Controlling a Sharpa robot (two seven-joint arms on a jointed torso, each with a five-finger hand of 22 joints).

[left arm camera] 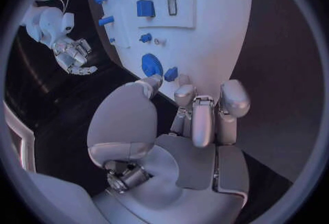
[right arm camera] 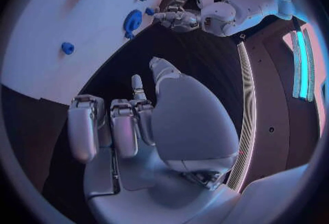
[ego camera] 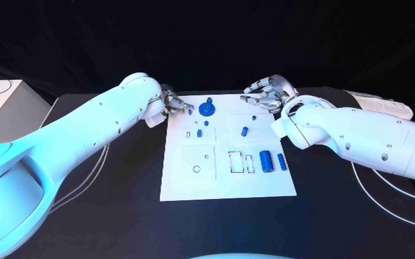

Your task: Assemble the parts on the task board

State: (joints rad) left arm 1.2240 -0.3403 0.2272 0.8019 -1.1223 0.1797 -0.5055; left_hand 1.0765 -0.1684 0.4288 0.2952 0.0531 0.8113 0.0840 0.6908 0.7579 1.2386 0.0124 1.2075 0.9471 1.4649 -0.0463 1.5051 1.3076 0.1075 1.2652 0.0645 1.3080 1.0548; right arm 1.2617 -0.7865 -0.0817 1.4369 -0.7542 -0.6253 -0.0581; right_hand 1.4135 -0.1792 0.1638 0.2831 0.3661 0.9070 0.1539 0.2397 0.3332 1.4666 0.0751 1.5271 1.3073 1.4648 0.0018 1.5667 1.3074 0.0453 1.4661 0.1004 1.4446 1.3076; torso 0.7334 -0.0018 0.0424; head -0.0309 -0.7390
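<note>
The white task board [ego camera: 226, 151] lies in the middle of the black table. A blue gear [ego camera: 207, 109] sits near its far edge, with a small blue peg [ego camera: 208, 99] just beyond it. Two blue cylinders [ego camera: 266, 160] lie side by side at the near right, and small blue pieces [ego camera: 244, 131] sit mid-board. My left hand [ego camera: 176, 104] hovers at the board's far left corner beside the gear [left arm camera: 151, 63], fingers curled in and holding nothing. My right hand [ego camera: 268, 94] hangs over the far right corner, fingers curled [right arm camera: 123, 125] and also holding nothing.
Outlined recesses [ego camera: 197, 161] mark the near left of the board. A pale box [ego camera: 19, 106] stands at the table's far left, and papers [ego camera: 381, 103] lie at the far right. Thin cables [ego camera: 381, 193] trail beside the right arm.
</note>
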